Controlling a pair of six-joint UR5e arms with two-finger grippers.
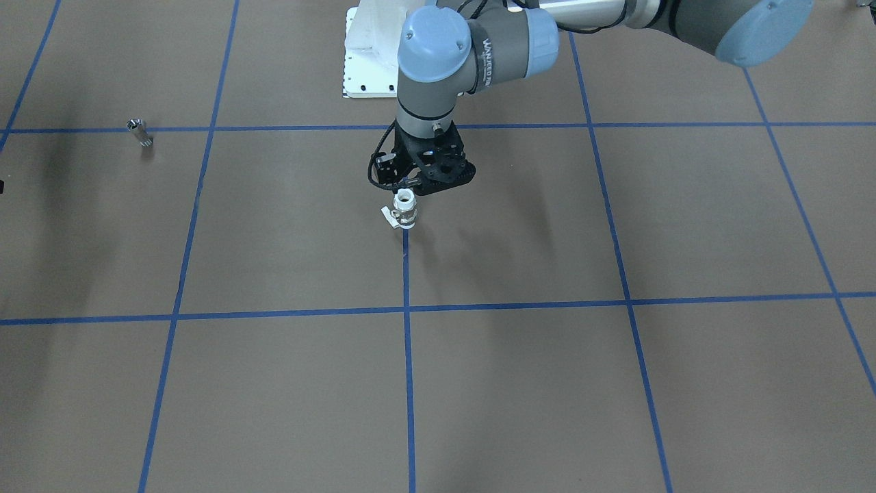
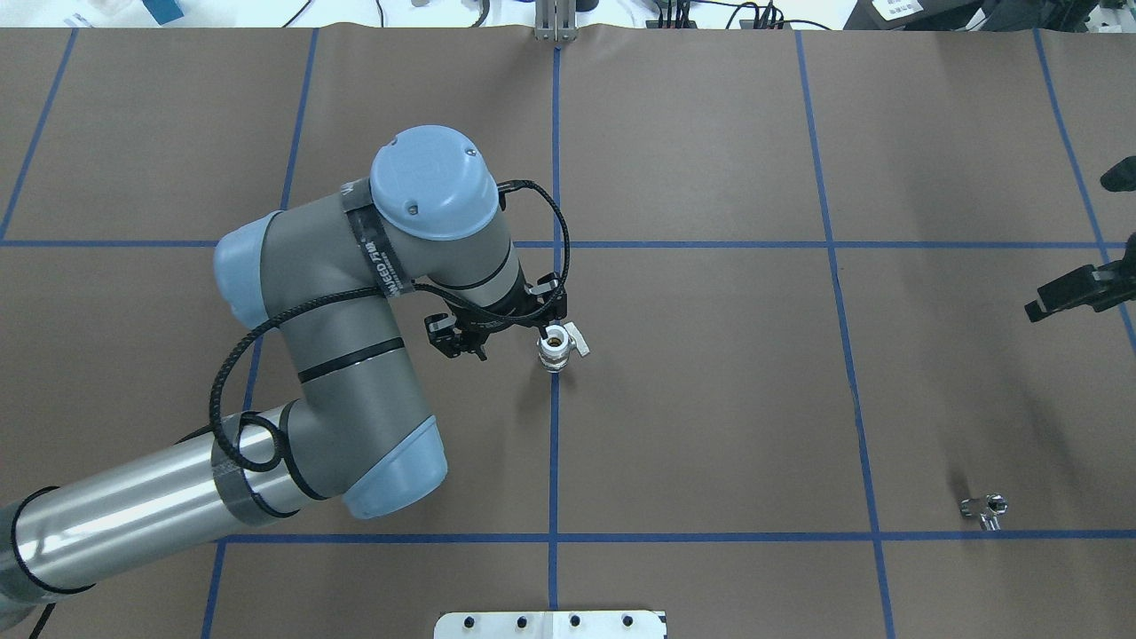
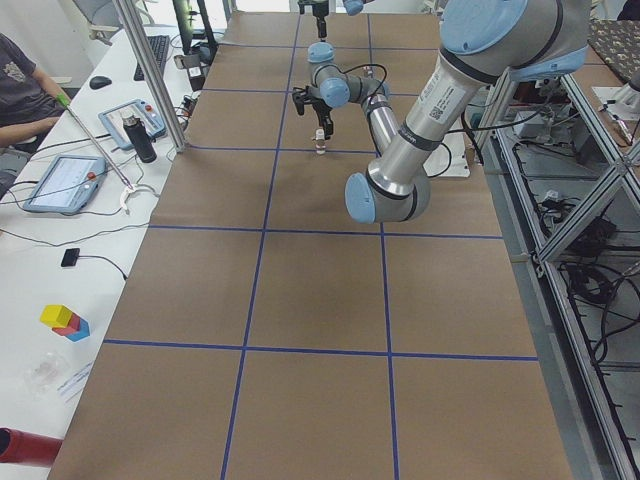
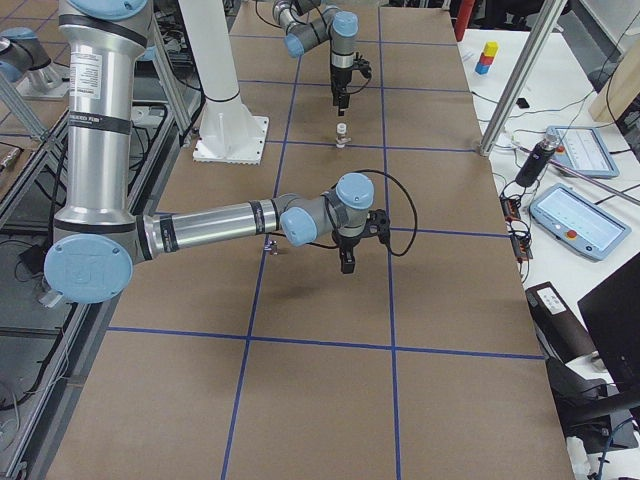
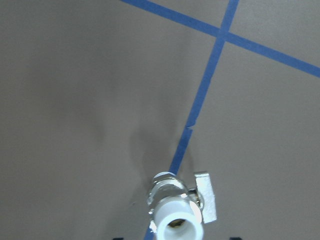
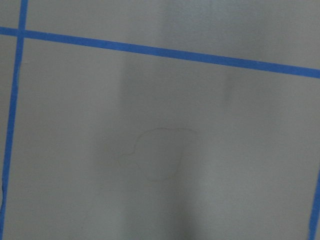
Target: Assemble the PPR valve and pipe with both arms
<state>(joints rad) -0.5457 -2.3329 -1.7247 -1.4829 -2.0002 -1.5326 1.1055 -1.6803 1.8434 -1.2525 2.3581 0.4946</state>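
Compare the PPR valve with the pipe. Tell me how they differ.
The PPR valve has white collared ends and a white lever; the pipe is all silver, without a handle. The pipe is slimmer than the valve. The valve stands on a blue tape line mid-table, just below the left gripper; the pipe sits far on the robot's right, no gripper over it. Both rest ungripped on the brown table.

Brown table (image 1: pixel 684 383), blue tape grid (image 1: pixel 408 383) running under the left gripper (image 1: pixel 410 185); out beyond it, a white bench (image 3: pixel 100 295) carrying tablets (image 3: pixel 58 182), a metal post (image 3: pixel 150 75) alongside.
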